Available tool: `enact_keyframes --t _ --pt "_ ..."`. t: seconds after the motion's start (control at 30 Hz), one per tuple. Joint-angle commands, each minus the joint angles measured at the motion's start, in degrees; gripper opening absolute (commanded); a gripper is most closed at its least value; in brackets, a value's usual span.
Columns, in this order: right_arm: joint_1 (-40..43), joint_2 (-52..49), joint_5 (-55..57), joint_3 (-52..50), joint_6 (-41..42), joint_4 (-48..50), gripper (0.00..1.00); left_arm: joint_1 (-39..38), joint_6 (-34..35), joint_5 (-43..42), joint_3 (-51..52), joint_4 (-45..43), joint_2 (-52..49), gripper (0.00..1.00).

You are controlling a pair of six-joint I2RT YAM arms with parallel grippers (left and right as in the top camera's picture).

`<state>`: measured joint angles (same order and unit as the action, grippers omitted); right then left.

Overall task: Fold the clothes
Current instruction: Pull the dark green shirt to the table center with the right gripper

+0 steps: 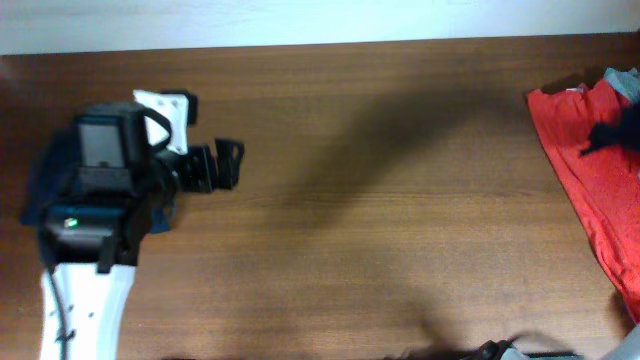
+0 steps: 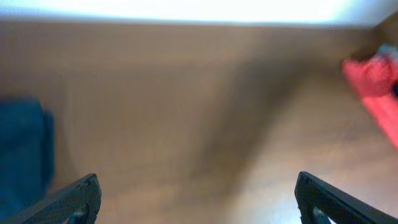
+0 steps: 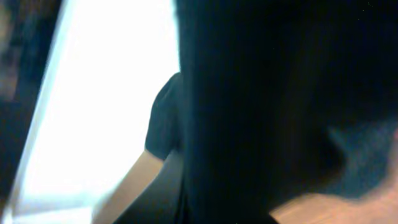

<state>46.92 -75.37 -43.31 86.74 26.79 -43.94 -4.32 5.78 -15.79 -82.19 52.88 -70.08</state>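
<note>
The black T-shirt [image 3: 261,112] covers about half of the right wrist view as dark, blurred, featureless cloth pressed close to the lens. The right gripper is clenched on the T-shirt, but its fingers are hidden. The left gripper [image 1: 228,166] stands spread wide over the table [image 1: 380,200]. A red garment [image 1: 585,170] lies far to the right of it and navy cloth [image 2: 22,149] lies close to its left.

Red garment [image 1: 585,170] cut by right edge. Navy cloth [image 1: 32,200] mostly under left arm [image 1: 95,290]. Left wrist view blurred. Black fabric [image 3: 261,112] blurred, covers about half of right wrist view, hides fingers.
</note>
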Motion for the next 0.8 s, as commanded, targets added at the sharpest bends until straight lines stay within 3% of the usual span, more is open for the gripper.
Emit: enact_keyframes --t 0.0,0.2,0.4,0.53,0.77 --pt "-12.94 4.9 -2.6 0.98 -5.16 0.66 0.04 0.28 -2.64 0.85 -10.19 -0.02 0.42 0.99" --pt "-36.98 6.56 -3.17 0.98 -1.62 6.97 0.04 0.42 -2.82 10.95 -23.63 3.54 0.42 0.99" --pt "-58.53 5.73 -0.02 0.98 -1.9 14.38 0.04 0.42 -2.82 18.8 -30.56 6.82 0.42 0.99" --pt "-63.01 4.04 9.38 0.96 -2.99 12.33 0.04 0.42 -2.82 18.8 -30.58 7.69 0.26 0.99" --pt "-62.53 -4.28 29.88 0.92 -5.62 1.4 0.04 0.42 -2.8 18.6 -30.58 9.77 -0.59 0.99"
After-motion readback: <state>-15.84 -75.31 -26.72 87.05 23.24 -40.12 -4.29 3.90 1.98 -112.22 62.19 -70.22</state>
